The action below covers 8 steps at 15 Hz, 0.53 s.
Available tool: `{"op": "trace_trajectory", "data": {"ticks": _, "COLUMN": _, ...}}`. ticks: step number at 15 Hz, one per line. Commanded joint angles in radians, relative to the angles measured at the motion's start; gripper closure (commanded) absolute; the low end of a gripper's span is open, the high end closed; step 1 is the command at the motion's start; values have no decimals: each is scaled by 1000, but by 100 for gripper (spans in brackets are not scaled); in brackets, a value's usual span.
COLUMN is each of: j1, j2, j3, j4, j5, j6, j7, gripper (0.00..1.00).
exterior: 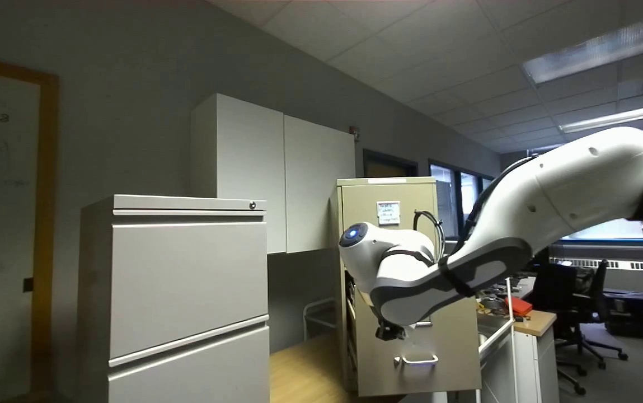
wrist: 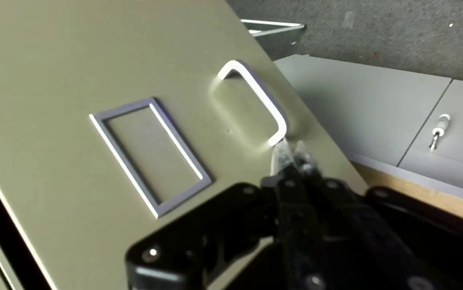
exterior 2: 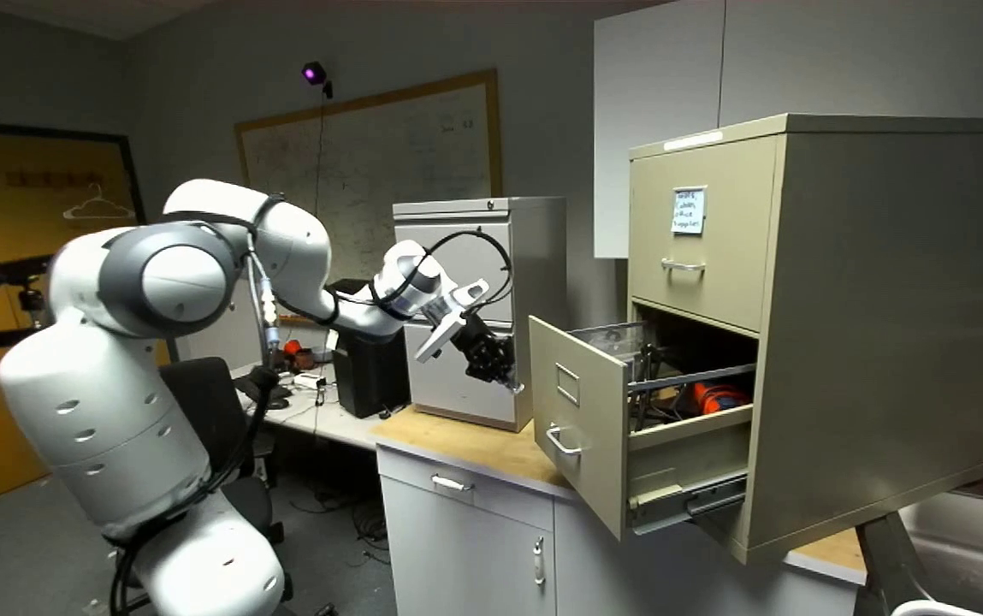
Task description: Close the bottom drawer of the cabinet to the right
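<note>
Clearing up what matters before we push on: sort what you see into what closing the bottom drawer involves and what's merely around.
For the job: beige filing cabinet; its open bottom drawer; gripper.

Merely around: pale grey filing cabinet; white wall cupboards; whiteboard; black office chair.

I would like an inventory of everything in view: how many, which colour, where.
lateral cabinet: one, pale grey, on counter
counter: one, wood-coloured, under lateral cabinet
filing cabinet: one, beige, beside lateral cabinet
bottom drawer: one, beige, in filing cabinet, pulled out
upper drawer: one, beige, shut, above bottom drawer
handwritten label: one, white, on upper drawer
wall cupboard: one, white, on wall
whiteboard: one, white, on wall
office chairs: at least two, black, background
small clutter: uncountable, mixed colours, background
robot arm: one, white, before bottom drawer
jaws: one pair, black, closed, near bottom drawer's handle
</note>
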Motion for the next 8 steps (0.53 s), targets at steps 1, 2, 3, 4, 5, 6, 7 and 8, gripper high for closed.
{"op": "trace_trajectory", "data": {"ticks": 1, "j1": 0, "j2": 238, "j3": -71, "j4": 203, "j5": -113, "j6": 36, "j7": -13, "gripper": 100}}
{"op": "trace_trajectory", "data": {"ticks": 2, "j1": 2, "j2": 291, "j3": -94, "j4": 255, "j5": -139, "j6": 47, "j7": -21, "gripper": 100}}
{"op": "trace_trajectory", "data": {"ticks": 3, "j1": 3, "j2": 343, "j3": -119, "j4": 312, "j5": -162, "j6": 66, "j7": -35, "gripper": 100}}
{"op": "trace_trajectory", "data": {"ticks": 4, "j1": -22, "j2": 380, "j3": -103, "j4": 351, "j5": -168, "j6": 59, "j7": -40, "gripper": 100}}
{"op": "trace_trajectory", "data": {"ticks": 5, "j1": 6, "j2": 401, "j3": -144, "j4": 385, "j5": -198, "j6": 67, "j7": -36, "gripper": 100}}
{"op": "trace_trajectory", "data": {"ticks": 6, "j1": 3, "j2": 429, "j3": -157, "j4": 423, "j5": -216, "j6": 75, "j7": -35, "gripper": 100}}
{"op": "trace_trajectory", "data": {"ticks": 7, "j1": 1, "j2": 456, "j3": -175, "j4": 461, "j5": -226, "j6": 86, "j7": -28, "gripper": 100}}
{"op": "trace_trajectory", "data": {"ticks": 8, "j1": -26, "j2": 487, "j3": -164, "j4": 502, "j5": -235, "j6": 92, "j7": -22, "gripper": 100}}
